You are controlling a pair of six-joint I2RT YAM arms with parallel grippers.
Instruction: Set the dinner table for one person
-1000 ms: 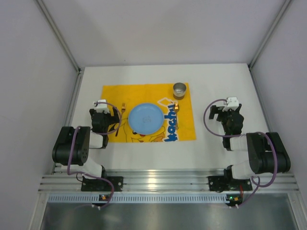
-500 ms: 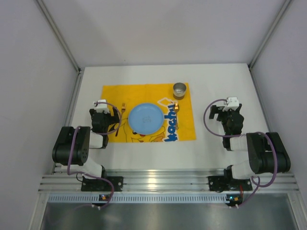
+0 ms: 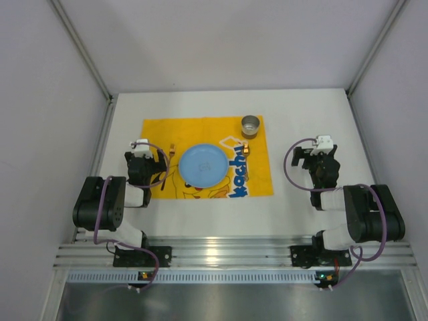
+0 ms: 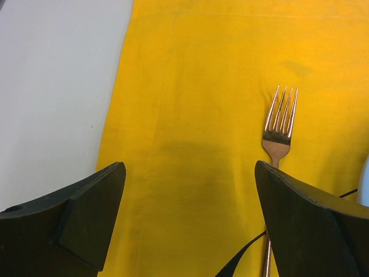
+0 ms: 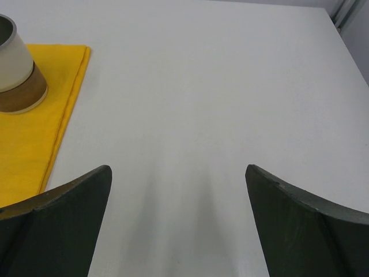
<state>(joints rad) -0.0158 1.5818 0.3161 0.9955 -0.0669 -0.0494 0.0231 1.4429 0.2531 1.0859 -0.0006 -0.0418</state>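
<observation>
The white dinner table (image 3: 301, 114) carries a yellow printed mat (image 3: 200, 134). On the mat lie a blue plate (image 3: 203, 164), a copper fork (image 3: 172, 150) left of it, a short copper utensil (image 3: 246, 150) right of it, and a grey-and-brown cup (image 3: 251, 125) at the back right corner. My left gripper (image 3: 150, 157) hovers open over the mat's left part, empty, with the fork (image 4: 279, 133) running under its right finger. My right gripper (image 3: 314, 157) stands open and empty over bare table (image 5: 202, 86), to the right of the mat and the cup (image 5: 14, 69).
Grey walls and metal corner posts (image 3: 83, 50) close in the table on three sides. An aluminium rail (image 3: 227, 254) with both arm bases runs along the near edge. The mat's left hem (image 4: 112, 115) borders bare white table (image 4: 57, 86).
</observation>
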